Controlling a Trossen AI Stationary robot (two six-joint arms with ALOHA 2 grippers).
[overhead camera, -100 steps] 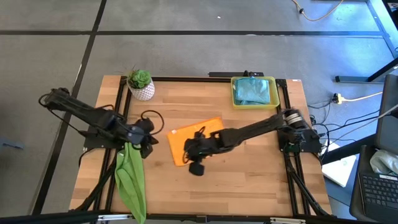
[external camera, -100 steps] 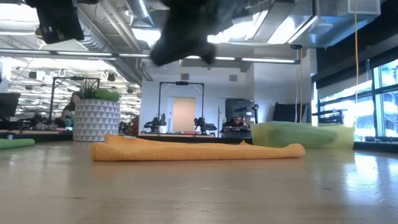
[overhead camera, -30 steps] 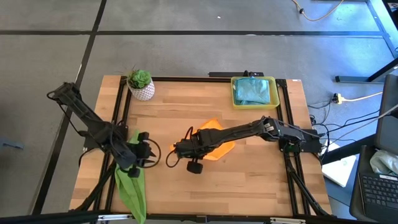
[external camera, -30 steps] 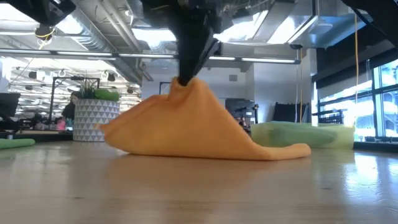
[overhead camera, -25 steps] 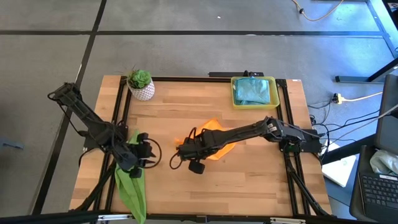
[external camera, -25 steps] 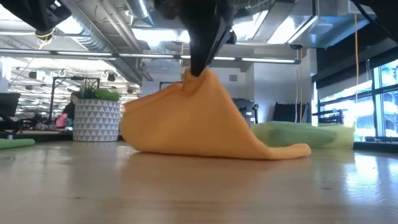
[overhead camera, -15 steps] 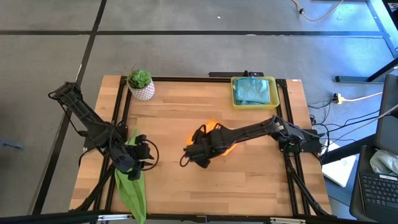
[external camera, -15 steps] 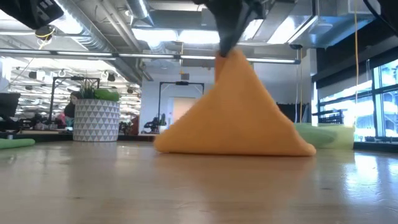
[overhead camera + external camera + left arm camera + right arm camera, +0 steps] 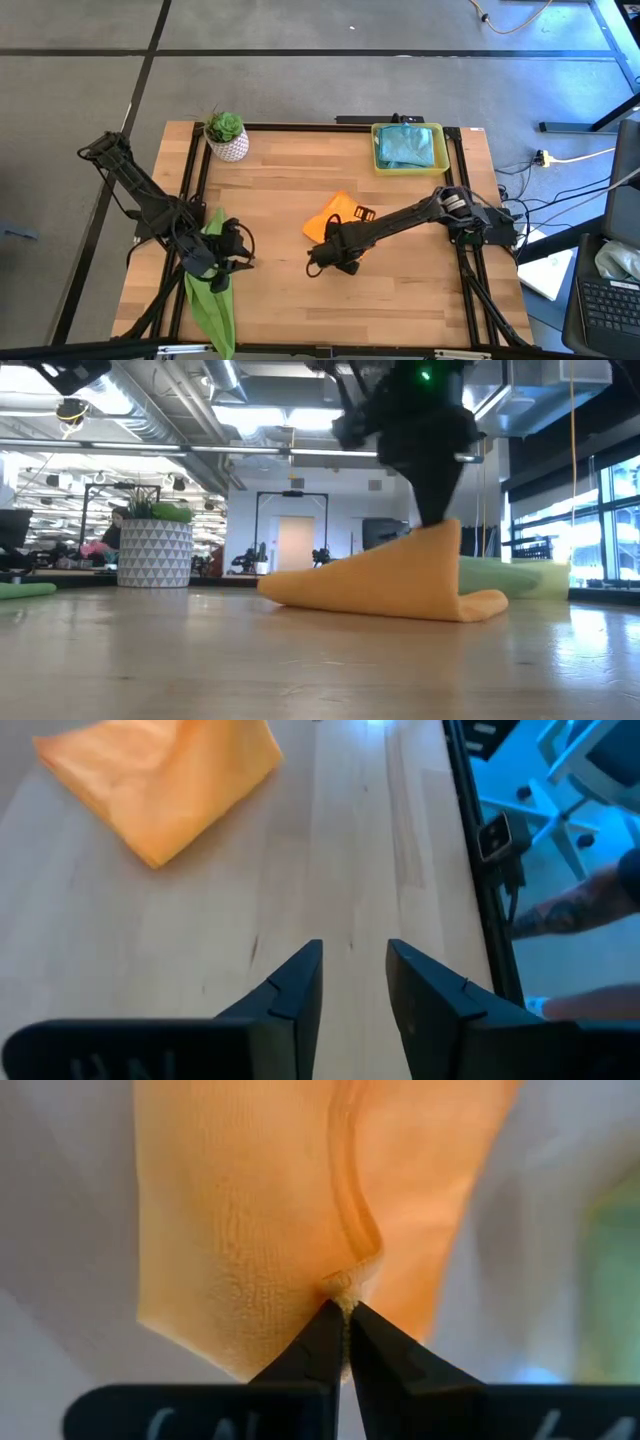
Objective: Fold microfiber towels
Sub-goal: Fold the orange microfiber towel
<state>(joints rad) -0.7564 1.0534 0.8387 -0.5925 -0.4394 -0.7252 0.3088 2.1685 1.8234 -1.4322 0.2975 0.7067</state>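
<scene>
Right pincer [image 9: 345,1312] grips one orange towel [image 9: 335,217] at mid-bench; left pincer [image 9: 352,982] idle.

Counted items: one orange towel, partly folded, lying near the centre of the bench [image 9: 290,175]; one lime green towel [image 9: 210,285] draped over the left front edge of the bench, under the left arm; teal towels [image 9: 408,145] piled in one yellow tray [image 9: 377,150] at the far right corner, number not distinguishable; one potted plant [image 9: 226,135] at the far left. Right pincer: fingertips nearly together, pinching a raised edge of the orange towel. Left pincer: fingers parted, holding nothing, above bare bench near the lime green towel. Lettering on the wrist housings is not legible.
</scene>
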